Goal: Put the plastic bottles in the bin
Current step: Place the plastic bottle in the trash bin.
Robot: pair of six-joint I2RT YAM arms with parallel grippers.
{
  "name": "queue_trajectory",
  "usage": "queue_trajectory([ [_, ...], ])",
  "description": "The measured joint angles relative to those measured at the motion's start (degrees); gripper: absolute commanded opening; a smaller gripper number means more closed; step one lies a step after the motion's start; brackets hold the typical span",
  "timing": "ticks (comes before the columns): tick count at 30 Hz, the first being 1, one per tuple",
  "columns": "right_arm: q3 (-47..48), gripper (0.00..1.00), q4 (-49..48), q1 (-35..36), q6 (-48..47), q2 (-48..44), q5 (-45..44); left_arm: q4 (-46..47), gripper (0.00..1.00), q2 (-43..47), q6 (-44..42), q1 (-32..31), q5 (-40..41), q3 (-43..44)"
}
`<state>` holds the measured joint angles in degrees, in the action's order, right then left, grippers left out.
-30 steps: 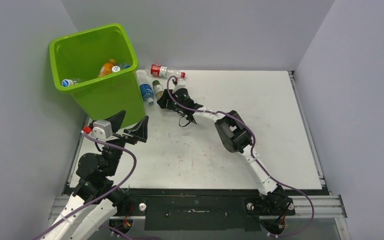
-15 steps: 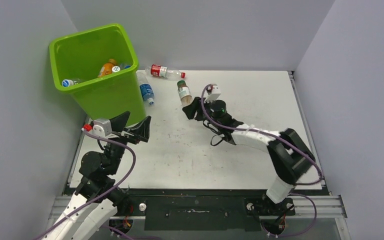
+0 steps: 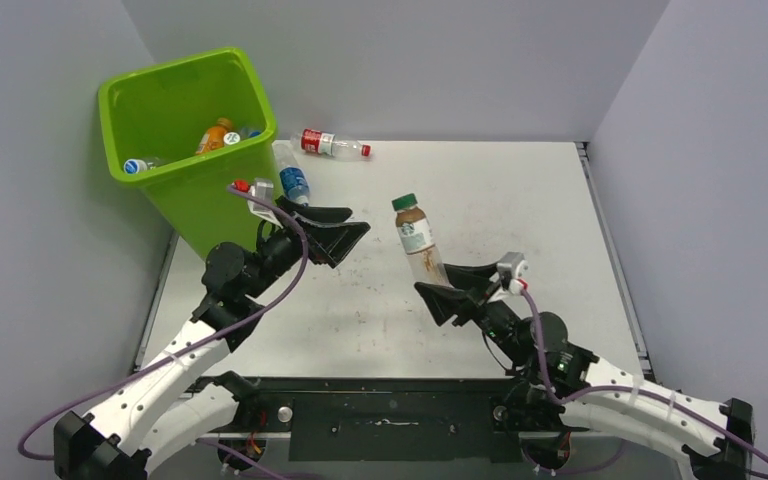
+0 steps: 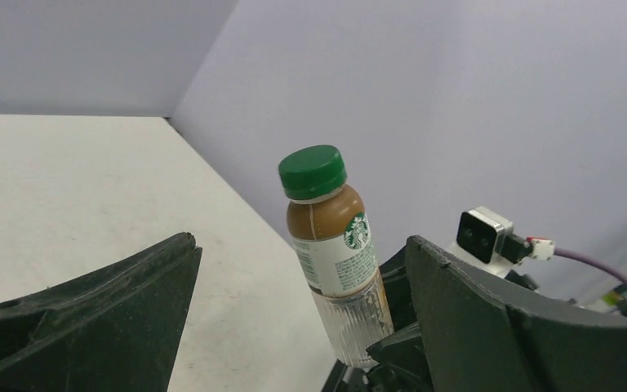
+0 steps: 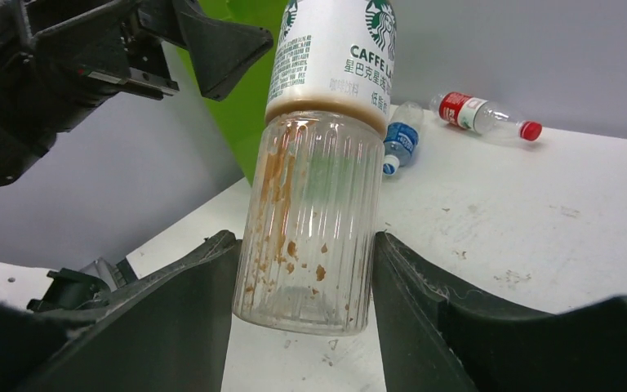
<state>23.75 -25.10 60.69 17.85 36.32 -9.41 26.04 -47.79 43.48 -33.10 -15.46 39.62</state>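
Right gripper [image 3: 447, 283] clasped the base of a clear ribbed plastic bottle with green cap [image 3: 415, 232], held tilted above the white table [image 3: 540, 220]. Left gripper [image 3: 357, 220] stood spread wide and empty, facing that bottle, near the tall lime-green plastic bin [image 3: 210, 195]. A red-labelled clear bottle [image 3: 328, 143] and a blue-labelled clear bottle [image 3: 293, 185] lay on the table beside the bin. An orange bottle [image 3: 216, 134] lay inside it.

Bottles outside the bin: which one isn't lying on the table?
The green-capped coffee bottle, held cap-up in the right hand. The red-label bottle and blue-label bottle lie on their sides on the table by the bin.
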Motion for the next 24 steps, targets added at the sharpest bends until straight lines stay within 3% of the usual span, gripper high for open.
queue_trajectory([
  [4, -4.7, 0.05, 2.0, 1.8, -2.6, -11.6, -1.6, 8.2, 0.96, -3.4, 8.2, -0.7, -2.2, -1.1],
  [7, -5.2, 0.05, 1.5, 2.0, -4.0, -14.9, -1.6, 13.8, 0.96, -6.5, 12.2, -2.1, -3.4, -1.1],
  [17, -5.2, 0.05, -0.9, 2.4, -5.7, -8.9, 1.8, 16.6, 0.99, -13.2, 13.7, -7.6, -3.8, 3.5],
  [24, -5.2, 0.05, -2.4, 2.8, -5.9, -7.6, 2.5, 15.7, 0.84, -14.5, 10.5, -8.9, -2.1, 6.9],
])
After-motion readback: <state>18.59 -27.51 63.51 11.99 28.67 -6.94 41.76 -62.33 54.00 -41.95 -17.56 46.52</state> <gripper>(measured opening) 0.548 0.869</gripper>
